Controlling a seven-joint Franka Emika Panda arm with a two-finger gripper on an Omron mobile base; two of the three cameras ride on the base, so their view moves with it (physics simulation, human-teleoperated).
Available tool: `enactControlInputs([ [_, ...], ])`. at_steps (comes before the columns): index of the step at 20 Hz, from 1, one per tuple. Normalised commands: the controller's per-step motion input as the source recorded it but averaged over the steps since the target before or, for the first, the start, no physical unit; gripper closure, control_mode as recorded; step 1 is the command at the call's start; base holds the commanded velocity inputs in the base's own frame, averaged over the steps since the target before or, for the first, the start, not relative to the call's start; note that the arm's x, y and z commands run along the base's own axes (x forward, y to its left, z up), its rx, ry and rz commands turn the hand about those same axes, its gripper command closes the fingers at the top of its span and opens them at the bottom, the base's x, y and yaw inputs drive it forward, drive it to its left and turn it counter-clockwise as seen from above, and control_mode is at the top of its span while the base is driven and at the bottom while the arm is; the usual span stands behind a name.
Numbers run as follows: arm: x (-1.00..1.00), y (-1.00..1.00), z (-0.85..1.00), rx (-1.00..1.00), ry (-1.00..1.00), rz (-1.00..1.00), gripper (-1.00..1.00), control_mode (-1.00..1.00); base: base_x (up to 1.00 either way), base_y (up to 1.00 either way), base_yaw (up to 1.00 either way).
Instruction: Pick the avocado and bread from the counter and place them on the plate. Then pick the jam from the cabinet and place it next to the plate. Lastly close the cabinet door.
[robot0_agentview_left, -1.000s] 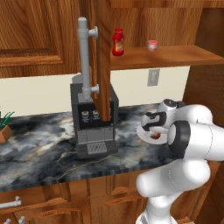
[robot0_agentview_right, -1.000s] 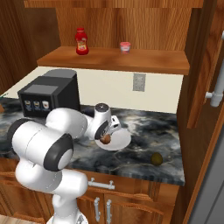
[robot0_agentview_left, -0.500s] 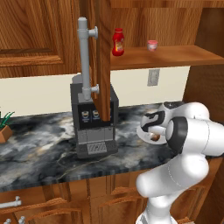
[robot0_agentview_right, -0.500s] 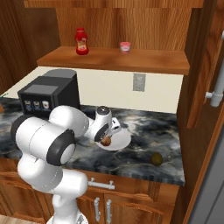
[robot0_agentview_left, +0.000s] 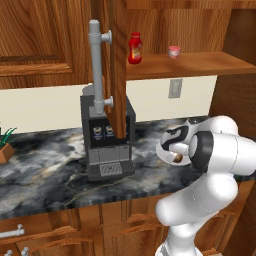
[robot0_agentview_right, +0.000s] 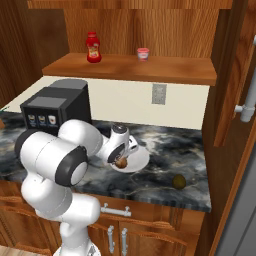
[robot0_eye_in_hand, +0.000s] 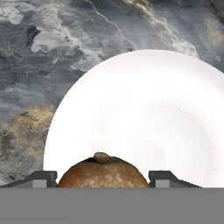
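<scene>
- counter (robot0_eye_in_hand: 57, 52): polished dark marble, pale veins, across the top of the hand view
- plate (robot0_eye_in_hand: 144, 113): smooth matt white, centre of hand view
- bread (robot0_eye_in_hand: 103, 174): rough brown crust, bottom centre
- cabinet door (robot0_agentview_left: 116, 60): grained reddish wood, matt grey metal bar handle (robot0_agentview_left: 97, 65)

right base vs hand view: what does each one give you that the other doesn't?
Right base view: the avocado alone on the counter right of the plate, the jam and a red bottle on the cabinet shelf, the coffee machine.

Hand view: the fingertips flanking the bread, bare white plate beyond it.

Both: gripper shut on the bread, over the plate.
</scene>
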Motion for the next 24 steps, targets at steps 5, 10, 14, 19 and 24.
enactControlInputs([
  [5, 0.02, -0.03, -0.01, 0.00, 0.00, 0.07, 1.00, -1.00, 0.00, 0.00, 0.00],
  [10, 0.02, -0.01, 0.00, 0.00, 0.00, 0.07, -1.00, -1.00, 0.00, 0.00, 0.00],
  [14, 0.14, 0.00, 0.00, 0.00, 0.00, 0.06, -1.00, -1.00, 0.00, 0.00, 0.00],
  [19, 0.03, 0.00, 0.00, 0.00, 0.00, 0.07, -1.00, -1.00, 0.00, 0.00, 0.00],
  [24, 0.00, 0.00, 0.00, 0.00, 0.00, 0.07, -1.00, -1.00, 0.00, 0.00, 0.00],
])
